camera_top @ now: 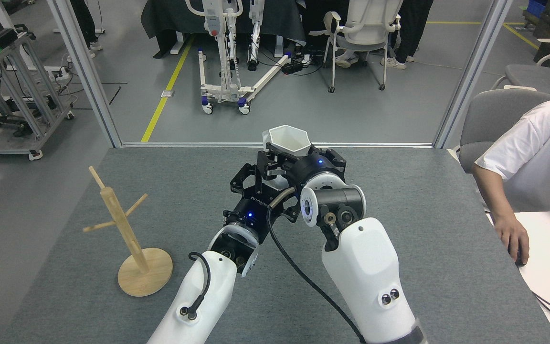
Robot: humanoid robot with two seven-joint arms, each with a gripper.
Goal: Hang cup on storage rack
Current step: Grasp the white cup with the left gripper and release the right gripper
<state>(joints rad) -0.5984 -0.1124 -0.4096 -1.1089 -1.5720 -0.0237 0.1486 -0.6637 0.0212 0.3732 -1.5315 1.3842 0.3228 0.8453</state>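
Just above the frame's centre, the white faceted cup stands upright, rim up, held in the right tool, whose black fingers clamp its upper body. The left tool sits just below and left of it, right against the cup's underside; how far its jaws are parted cannot be told. White lettering on the left tool's black housing is too small to read. The storage rack stands at lower left on the grey surface, well apart.

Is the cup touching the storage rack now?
Apart. The head view shows the cup far right of the storage rack, bare grey table between them.
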